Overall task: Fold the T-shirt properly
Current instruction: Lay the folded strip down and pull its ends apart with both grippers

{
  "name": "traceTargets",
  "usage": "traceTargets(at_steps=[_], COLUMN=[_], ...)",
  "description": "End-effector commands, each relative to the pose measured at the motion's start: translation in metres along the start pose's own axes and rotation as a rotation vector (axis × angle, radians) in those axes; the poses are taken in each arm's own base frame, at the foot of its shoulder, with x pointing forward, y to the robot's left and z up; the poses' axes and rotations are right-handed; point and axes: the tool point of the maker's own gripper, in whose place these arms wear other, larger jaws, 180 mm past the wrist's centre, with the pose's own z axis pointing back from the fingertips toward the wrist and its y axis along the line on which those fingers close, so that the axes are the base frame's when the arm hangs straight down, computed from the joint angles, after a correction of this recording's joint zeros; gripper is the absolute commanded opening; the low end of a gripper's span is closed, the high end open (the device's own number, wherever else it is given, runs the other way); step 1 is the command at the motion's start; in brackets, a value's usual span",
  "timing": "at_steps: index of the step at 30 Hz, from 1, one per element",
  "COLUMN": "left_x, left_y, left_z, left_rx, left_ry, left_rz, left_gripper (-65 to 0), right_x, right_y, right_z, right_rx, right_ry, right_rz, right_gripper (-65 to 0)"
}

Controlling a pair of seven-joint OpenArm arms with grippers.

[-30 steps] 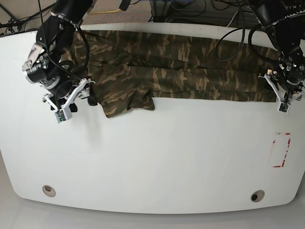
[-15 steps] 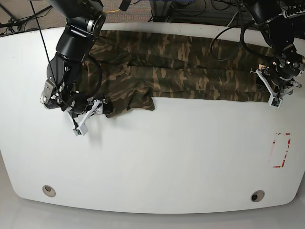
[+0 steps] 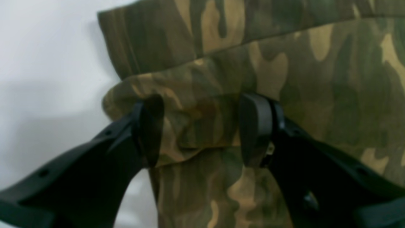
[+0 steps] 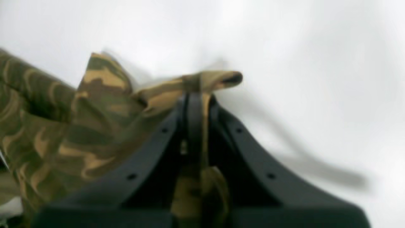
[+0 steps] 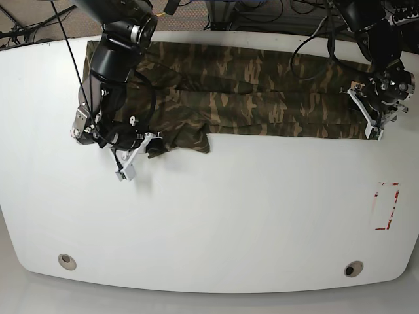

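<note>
The camouflage T-shirt (image 5: pixel 249 91) lies as a long folded band across the far half of the white table. In the base view my right gripper (image 5: pixel 147 145) is at the band's near left corner. The right wrist view shows this gripper (image 4: pixel 194 95) shut on a pinched fold of the T-shirt (image 4: pixel 63 126), a tan tip poking out past the jaws. At the band's right end sits my left gripper (image 5: pixel 374 124). Seen from the left wrist, this gripper (image 3: pixel 202 129) is open, and its fingers (image 3: pixel 150 129) straddle a raised fold of the T-shirt (image 3: pixel 316 79).
The white table (image 5: pixel 229 216) reaches toward the camera, with a red-marked rectangle (image 5: pixel 386 206) near its right edge. Two round holes (image 5: pixel 67 261) (image 5: pixel 353 269) sit near the front corners. Cables run behind the table's back edge.
My right gripper swung in to the shirt's near left corner and shut on the fabric. My left gripper shifted slightly up and left onto the shirt's right end, staying open.
</note>
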Motion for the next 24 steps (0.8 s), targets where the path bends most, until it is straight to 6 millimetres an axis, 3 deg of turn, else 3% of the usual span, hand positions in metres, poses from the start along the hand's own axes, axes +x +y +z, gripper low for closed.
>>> traceTargets(at_steps=[1,3,9,14,24], left_x=[0.006,0.014,0.008,0.006,0.005], left_y=[0.006,0.007,0.000,-0.011,-0.012], left_z=[-0.002,-0.004,-0.007,-0.010,-0.011], left_rx=[0.007,0.003,-0.016,-0.041,-0.045], left_ry=[-0.015,-0.048,-0.053,-0.037,-0.034], left_rz=[0.007,0.013,0.008,-0.030,-0.031], left_gripper=[-30.6,-30.6,-30.6,-30.6,-30.6], right_x=[0.031,0.034,0.021,-0.003,-0.041], right_y=[-0.002,-0.003,0.000,-0.003,0.002], right_z=[0.022,0.035,0.072,0.101,0.145], right_rx=[-0.041,-0.078,-0.119,-0.085,-0.110], right_ry=[-0.098,-0.114,-0.135,-0.182,-0.221], right_rz=[0.059,0.094,0.126,0.074,0.068], right_gripper=[-65.0,-65.0,-65.0,-65.0,-65.0])
